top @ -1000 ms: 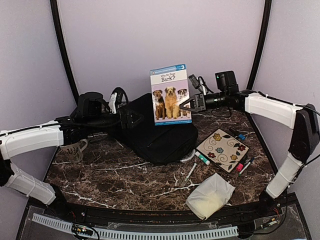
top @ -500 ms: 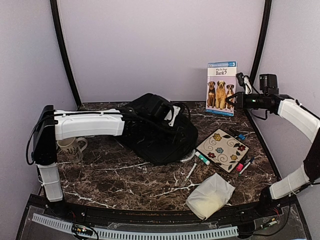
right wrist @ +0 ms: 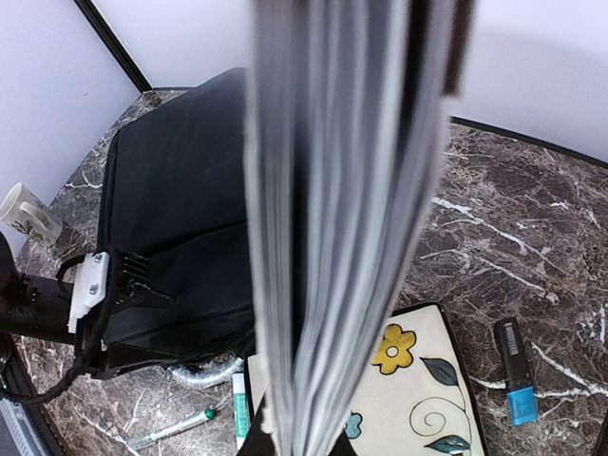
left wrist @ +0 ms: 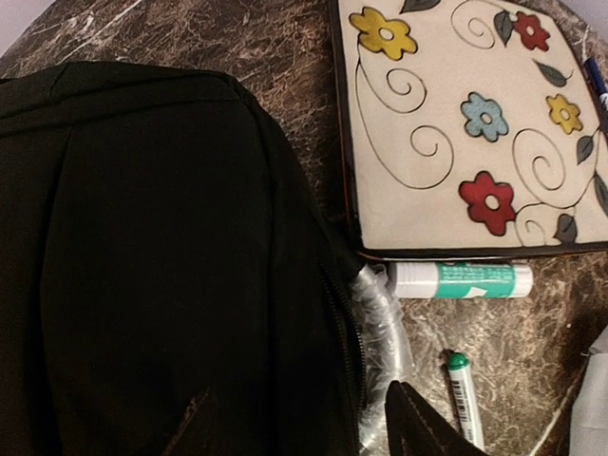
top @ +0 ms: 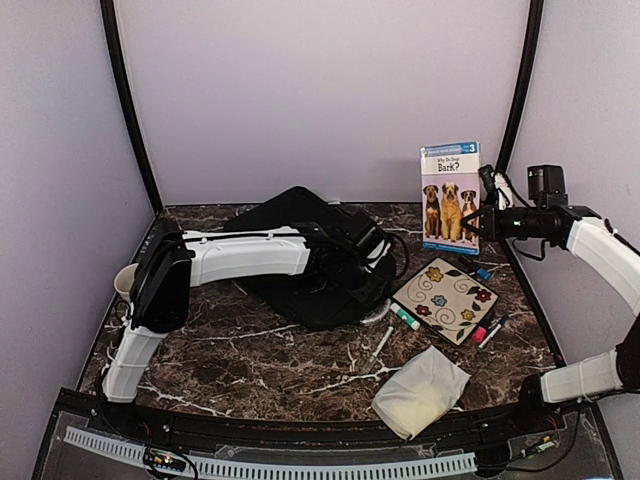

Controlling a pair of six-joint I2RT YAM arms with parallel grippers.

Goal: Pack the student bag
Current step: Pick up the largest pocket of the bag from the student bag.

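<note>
The big black soft fabric backpack [top: 300, 270] lies flat on the dark marble table [top: 250, 350], middle-to-back, and it hasn't budged in the last second. The arms and the book have.

The left arm [top: 245, 257] was tucked over at the left side a second ago. Now it stretches right across the bag, and the left gripper [left wrist: 304, 432] hovers over the bag's right edge, by the zipper line. Its fingers are spread wide and there's nothing between them.

The thin paperback book with three dogs on a blue-and-white cover [top: 450, 197] goes the other way. A second ago it hung over the middle of the bag. Now it stands upright in the air at the right rear, well apart from the bag, with the right gripper [top: 480, 220] clamped tight on its edge.

My read is that the right arm is backing off so the left can get the bag open first. So the book isn't packed yet. I can't tell whether the zip is open.

The small stuff sits where it was:
- The cream square pouch with coloured flowers [top: 445, 298] is just beside the bag's right edge.
- The crumpled white soft pouch [top: 420, 392] is near the front.
- The white-and-green glue stick [left wrist: 463, 280] is just beside the flowered pouch.
- The green-capped pen [left wrist: 464, 399] lies close by.

None of them is packed yet.
</note>
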